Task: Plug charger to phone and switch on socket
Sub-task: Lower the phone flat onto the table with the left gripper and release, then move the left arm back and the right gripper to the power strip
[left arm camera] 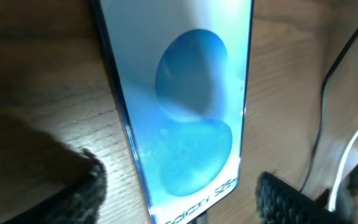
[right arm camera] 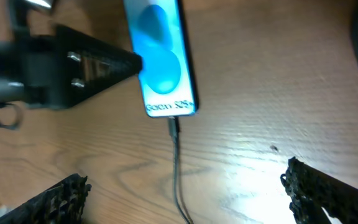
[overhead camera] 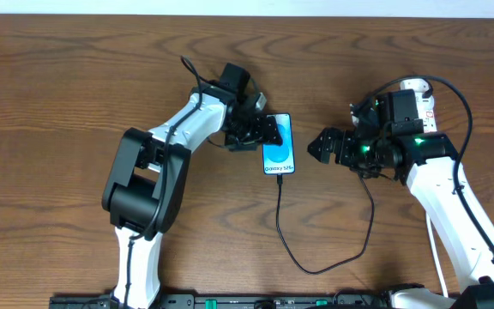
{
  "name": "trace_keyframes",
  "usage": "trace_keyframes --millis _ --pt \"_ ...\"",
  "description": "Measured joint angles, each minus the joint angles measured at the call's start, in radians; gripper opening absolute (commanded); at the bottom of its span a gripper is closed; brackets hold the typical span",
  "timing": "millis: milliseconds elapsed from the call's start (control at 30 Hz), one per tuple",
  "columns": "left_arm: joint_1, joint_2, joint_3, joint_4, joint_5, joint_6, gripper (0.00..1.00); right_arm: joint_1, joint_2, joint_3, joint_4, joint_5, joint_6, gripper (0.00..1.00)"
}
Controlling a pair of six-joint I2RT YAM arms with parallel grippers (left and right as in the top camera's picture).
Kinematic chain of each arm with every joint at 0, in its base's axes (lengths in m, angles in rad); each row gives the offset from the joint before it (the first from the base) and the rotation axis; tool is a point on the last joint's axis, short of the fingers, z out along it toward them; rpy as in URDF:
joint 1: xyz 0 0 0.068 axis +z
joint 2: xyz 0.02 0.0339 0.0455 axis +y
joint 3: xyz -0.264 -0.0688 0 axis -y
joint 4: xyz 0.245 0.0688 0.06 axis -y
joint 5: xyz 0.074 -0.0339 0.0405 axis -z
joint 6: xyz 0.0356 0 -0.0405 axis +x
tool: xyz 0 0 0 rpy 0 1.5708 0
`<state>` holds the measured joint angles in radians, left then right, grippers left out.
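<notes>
Charger (right arm camera: 176,155) tip meets phone (right arm camera: 160,56) bottom edge; we note left gripper (left arm camera: 179,177) open astride phone, right gripper (right arm camera: 185,176) open, empty.

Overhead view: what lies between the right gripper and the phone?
In the overhead view, only bare table lies between the right gripper and the phone; the charger runs from the phone's lower end, outside that stretch.

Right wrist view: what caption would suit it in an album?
Black charger plugged into the blue-screened phone lying on a wooden table.
</notes>
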<state>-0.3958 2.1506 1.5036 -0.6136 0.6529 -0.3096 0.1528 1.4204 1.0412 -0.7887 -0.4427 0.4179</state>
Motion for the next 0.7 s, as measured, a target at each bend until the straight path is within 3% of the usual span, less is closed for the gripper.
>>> trace_keyframes --millis 267,367,567,700 --pt "0.116 -0.044 0.0 -0.104 -0.067 0.035 0.93 -0.003 0.0 -0.002 -0.04 0.045 0.012 0.99" --pt "0.173 -0.12 0.0 -0.139 -0.145 0.054 0.93 -0.01 0.009 0.034 -0.152 0.099 0.012 0.99" --pt "0.208 -0.363 0.012 -0.176 -0.417 0.072 0.93 -0.073 0.086 0.288 -0.375 0.262 0.006 0.99" --pt "0.203 -0.434 0.034 -0.174 -0.539 0.075 0.93 -0.143 0.182 0.512 -0.538 0.373 -0.003 0.99"
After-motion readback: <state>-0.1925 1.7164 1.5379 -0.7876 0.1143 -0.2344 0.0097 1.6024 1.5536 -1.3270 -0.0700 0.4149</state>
